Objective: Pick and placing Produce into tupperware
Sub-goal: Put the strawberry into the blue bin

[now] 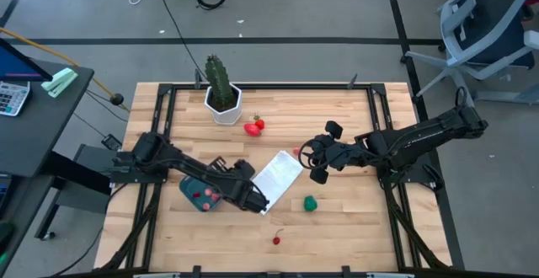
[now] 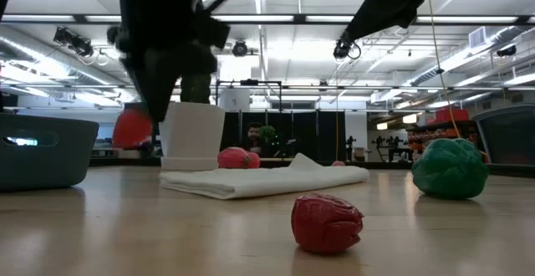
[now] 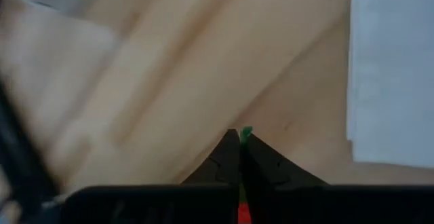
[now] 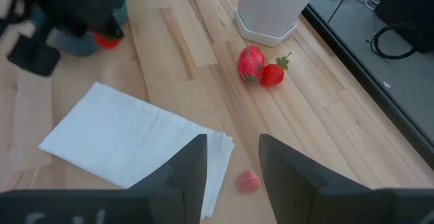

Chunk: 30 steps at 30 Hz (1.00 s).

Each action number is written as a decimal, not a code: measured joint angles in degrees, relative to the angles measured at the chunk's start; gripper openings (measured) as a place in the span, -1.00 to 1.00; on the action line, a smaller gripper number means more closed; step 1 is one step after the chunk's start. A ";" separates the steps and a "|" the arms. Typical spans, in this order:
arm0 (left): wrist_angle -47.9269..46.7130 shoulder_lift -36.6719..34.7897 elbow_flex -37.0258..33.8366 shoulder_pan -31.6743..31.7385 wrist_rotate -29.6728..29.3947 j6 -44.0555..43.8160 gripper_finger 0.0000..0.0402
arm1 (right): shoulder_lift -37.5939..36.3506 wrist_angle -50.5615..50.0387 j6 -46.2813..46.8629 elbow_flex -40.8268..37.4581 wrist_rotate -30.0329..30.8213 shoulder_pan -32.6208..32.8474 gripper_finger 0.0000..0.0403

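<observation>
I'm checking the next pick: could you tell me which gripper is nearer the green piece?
Right. The right gripper is nearer the green piece in the high view; the left gripper sits farther off, beyond the white panel.

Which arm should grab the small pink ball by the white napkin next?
Right, probably. The right tool is open with the pink ball on the table well below its fingers, beside the napkin. The left tool is shut on a red piece with a green top, near the teal tub.

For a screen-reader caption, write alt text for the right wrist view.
The right claw, open, hovers over a small pink ball beside a white cloth. Farther off, two red fruits lie near a white pot.
</observation>
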 joint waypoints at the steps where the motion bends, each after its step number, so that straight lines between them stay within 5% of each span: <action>1: -2.41 0.00 1.56 -0.11 -0.85 -0.36 -0.95 | 0.00 0.00 0.00 0.00 0.00 0.00 -0.30; 6: -14.79 -0.07 8.62 -1.44 -2.49 -5.65 -0.97 | 0.00 0.00 0.00 0.00 0.00 0.00 -0.30; 11: -13.67 -1.04 8.85 -4.26 0.70 -6.95 -0.95 | 0.00 -0.02 0.00 0.00 0.00 0.00 -0.30; 18: -14.50 -0.94 2.24 -8.71 9.14 -17.91 -0.94 | 0.00 -0.35 0.00 0.00 -0.02 0.04 -0.30; 30: -12.60 -7.41 -13.04 -8.38 14.15 -18.82 -0.97 | 0.00 -0.37 0.04 0.00 0.00 0.02 -0.30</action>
